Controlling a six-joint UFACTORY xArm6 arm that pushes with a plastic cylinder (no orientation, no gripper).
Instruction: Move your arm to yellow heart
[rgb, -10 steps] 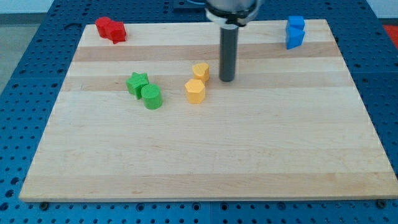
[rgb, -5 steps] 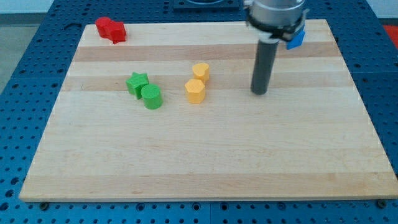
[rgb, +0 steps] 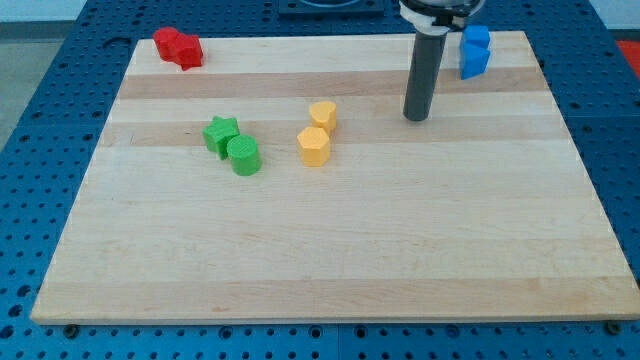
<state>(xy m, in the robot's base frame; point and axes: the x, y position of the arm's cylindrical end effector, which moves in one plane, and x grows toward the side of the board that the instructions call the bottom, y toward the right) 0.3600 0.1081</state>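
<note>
The yellow heart (rgb: 322, 114) lies near the middle of the wooden board (rgb: 330, 250), touching or nearly touching a yellow hexagon (rgb: 314, 146) just below it. My tip (rgb: 416, 117) rests on the board to the right of the yellow heart, about the same height in the view, with a clear gap of bare wood between them. The dark rod rises from the tip to the view's top.
A green star (rgb: 221, 133) and a green cylinder (rgb: 243, 155) sit together left of the yellow blocks. A red block (rgb: 178, 47) lies at the board's top left corner. A blue block (rgb: 474, 51) stands at the top right, just right of the rod.
My tip went from beside the yellow heart to the right, away from it, then moved a little up the view. No block has moved.
</note>
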